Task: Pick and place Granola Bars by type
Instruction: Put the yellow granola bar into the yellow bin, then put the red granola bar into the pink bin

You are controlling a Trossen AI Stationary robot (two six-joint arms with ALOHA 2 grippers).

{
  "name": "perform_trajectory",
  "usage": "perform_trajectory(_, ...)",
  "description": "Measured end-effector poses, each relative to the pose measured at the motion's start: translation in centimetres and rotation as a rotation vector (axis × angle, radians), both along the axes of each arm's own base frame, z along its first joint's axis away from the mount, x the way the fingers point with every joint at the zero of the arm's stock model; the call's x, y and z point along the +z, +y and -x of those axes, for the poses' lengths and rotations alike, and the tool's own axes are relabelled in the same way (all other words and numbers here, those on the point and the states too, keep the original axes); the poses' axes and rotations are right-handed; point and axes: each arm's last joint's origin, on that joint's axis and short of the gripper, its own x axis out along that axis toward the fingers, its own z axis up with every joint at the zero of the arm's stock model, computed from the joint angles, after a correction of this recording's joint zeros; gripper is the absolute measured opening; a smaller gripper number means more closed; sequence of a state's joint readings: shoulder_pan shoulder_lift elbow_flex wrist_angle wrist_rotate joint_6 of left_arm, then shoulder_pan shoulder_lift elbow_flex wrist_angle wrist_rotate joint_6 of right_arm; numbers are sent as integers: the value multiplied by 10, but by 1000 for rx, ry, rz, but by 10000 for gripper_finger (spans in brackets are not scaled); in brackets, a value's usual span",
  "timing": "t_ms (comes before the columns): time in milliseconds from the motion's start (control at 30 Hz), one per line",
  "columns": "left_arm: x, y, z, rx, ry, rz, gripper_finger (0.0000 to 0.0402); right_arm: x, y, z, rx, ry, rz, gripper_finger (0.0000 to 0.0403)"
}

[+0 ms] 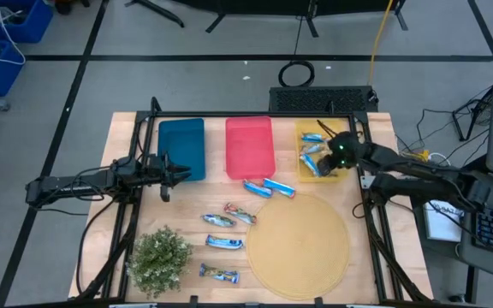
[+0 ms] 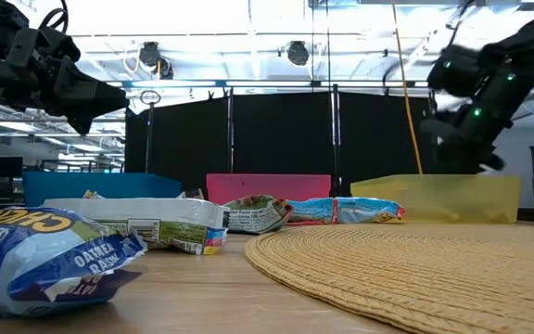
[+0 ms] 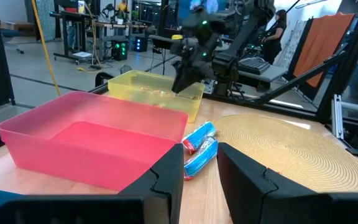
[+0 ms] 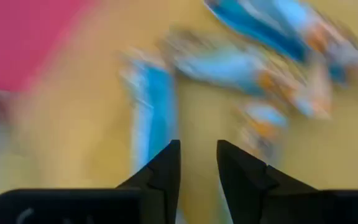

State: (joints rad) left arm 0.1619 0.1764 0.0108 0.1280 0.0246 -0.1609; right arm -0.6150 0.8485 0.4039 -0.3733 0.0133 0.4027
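Several bars (image 1: 313, 156) already in yellow bin (image 1: 303, 133); six more wait on table (image 1: 366, 257). My right claw (image 1: 336, 161) empty, narrowly parted, over bin.

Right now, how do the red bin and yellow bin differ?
The red bin holds nothing; the yellow bin holds several granola bars. The right gripper hangs over the yellow bin; none is above the red one. Both are shallow plastic trays in the row at the table's far edge.

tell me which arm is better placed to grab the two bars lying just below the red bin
Right, probably. The right gripper hovers over the yellow bin, close to those two bars by the red bin. The left gripper waits by the blue bin, farther off.
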Motion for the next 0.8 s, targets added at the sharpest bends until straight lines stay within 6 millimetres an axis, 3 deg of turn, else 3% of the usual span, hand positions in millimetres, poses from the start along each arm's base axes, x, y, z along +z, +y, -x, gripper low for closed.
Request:
perform_trajectory(300,0,0,0,0,0,0,104,-3,20,18,73,-373,237,104)
perform_trajectory(567,0,0,0,0,0,0,104,7,39,20,326,-713,496,104)
perform_trajectory(800,0,0,0,0,0,0,104,8,45,20,390,-653,637,105)
